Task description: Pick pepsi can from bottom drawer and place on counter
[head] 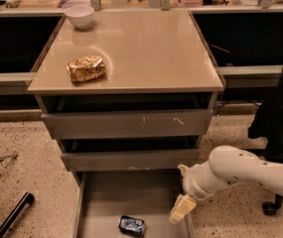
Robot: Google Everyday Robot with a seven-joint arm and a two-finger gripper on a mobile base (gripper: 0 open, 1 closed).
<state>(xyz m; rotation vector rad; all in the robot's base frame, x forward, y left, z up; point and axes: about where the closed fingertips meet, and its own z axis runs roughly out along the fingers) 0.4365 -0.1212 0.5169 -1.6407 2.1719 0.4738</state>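
The pepsi can (132, 225), small and blue, lies on its side on the grey floor of the open bottom drawer (101, 202), near the front middle. My gripper (181, 208) hangs on the white arm over the drawer's right side, to the right of the can and slightly above it, not touching it. The beige counter (146, 48) tops the grey cabinet above.
A golden-brown snack bag (86, 68) and a white bowl (79, 16) sit on the counter's left side. Two shallower drawers (126, 124) stand slightly pulled out above the bottom one. A black chair (280, 118) stands at right; a black bar (12, 216) lies on the floor at left.
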